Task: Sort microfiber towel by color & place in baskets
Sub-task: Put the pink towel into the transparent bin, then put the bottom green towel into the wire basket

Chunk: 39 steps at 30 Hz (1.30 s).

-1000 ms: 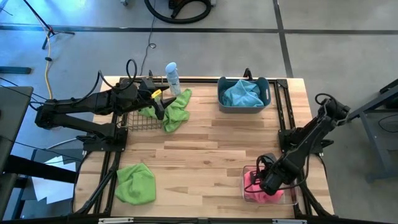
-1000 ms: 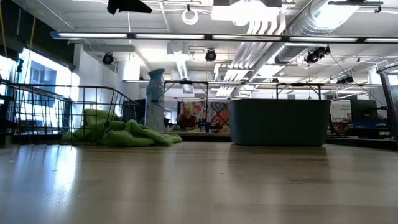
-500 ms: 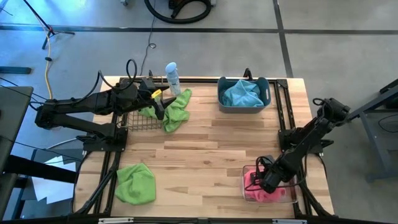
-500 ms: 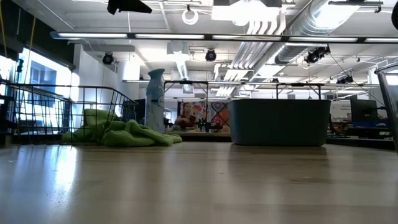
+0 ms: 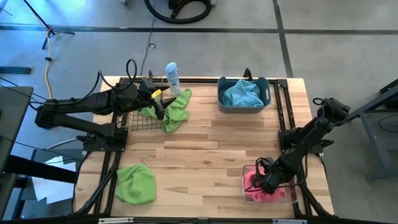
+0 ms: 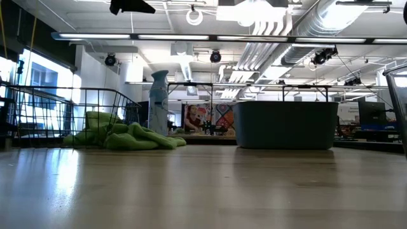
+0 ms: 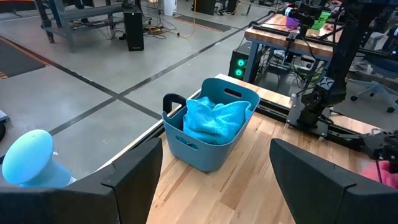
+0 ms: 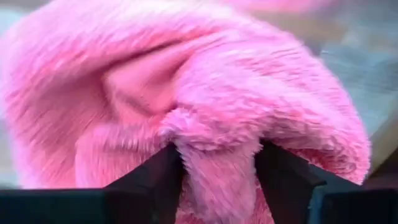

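While spray bottle (image 5: 172, 76) flanks wire basket (image 5: 138, 117), right jaws part-open astride pink towel (image 8: 186, 106); left jaws wide, empty.

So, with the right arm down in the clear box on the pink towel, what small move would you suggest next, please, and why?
Probably finish spreading the jaws and lift the right gripper straight up. The pink towel already lies in the clear box, yet a fold of it sits between the parted jaws in the wrist view, so a straight rise should leave it behind. One green towel lies loose on the table.
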Motion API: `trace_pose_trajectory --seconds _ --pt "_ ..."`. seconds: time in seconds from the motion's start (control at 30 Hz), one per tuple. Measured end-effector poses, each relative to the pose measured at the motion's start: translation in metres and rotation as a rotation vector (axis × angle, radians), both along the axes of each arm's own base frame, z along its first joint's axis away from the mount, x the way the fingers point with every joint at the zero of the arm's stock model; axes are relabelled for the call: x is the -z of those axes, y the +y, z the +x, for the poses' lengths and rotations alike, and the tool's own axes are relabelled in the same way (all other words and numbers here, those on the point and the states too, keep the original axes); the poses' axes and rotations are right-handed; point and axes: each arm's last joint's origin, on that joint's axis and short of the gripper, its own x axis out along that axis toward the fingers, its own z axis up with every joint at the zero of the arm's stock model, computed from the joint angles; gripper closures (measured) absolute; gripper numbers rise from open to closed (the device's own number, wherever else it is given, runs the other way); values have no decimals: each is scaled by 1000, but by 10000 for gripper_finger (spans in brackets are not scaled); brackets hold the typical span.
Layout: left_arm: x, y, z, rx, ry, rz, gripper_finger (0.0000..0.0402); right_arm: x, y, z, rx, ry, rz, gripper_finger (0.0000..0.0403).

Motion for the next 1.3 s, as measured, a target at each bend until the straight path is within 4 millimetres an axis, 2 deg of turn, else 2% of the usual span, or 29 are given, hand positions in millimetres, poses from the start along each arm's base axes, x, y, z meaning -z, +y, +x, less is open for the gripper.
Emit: trace_pose_trajectory --seconds 0.23,0.7,1.03,1.17,1.3 --pt "0 0 0 0 0 0 117 -15 0 -1 5 -85 58 184" --pt "0 0 0 0 1 0 117 -48 -15 -15 -48 -180 156 182" --pt "0 0 0 0 1 1 117 -81 -32 -29 -115 -336 262 182" --pt "0 0 0 0 1 1 117 -95 -37 -30 -121 -500 271 182" --pt "0 0 0 0 2 1 117 -112 -40 -24 -106 -802 206 182"
